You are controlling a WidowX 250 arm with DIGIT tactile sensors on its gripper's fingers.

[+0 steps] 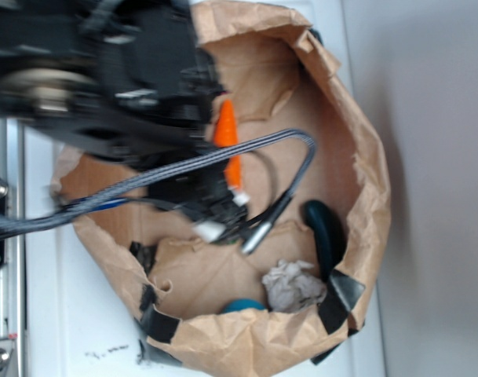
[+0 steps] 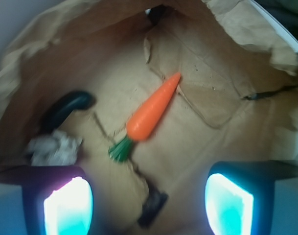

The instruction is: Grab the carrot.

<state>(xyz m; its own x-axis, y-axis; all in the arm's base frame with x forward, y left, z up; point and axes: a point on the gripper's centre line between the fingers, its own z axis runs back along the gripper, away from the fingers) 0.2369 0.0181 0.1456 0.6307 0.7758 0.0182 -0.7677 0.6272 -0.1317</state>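
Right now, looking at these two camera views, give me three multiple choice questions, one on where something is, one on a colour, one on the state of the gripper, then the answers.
1. Where does the carrot lie?
A. on the brown paper lining the bowl
B. on top of the crumpled paper ball
C. outside the bowl on the white table

2. What colour is the carrot's stem end?
A. red
B. green
C. white

3. What is the gripper doing?
A. shut on the carrot
B. shut on the paper ball
C. open above the carrot, holding nothing

Answers:
1. A, since the wrist view shows it flat on the paper, apart from the ball and the dark curved object.
2. B, as the flared tuft is green.
3. C, because both fingers stand wide apart with the carrot lying beyond them.
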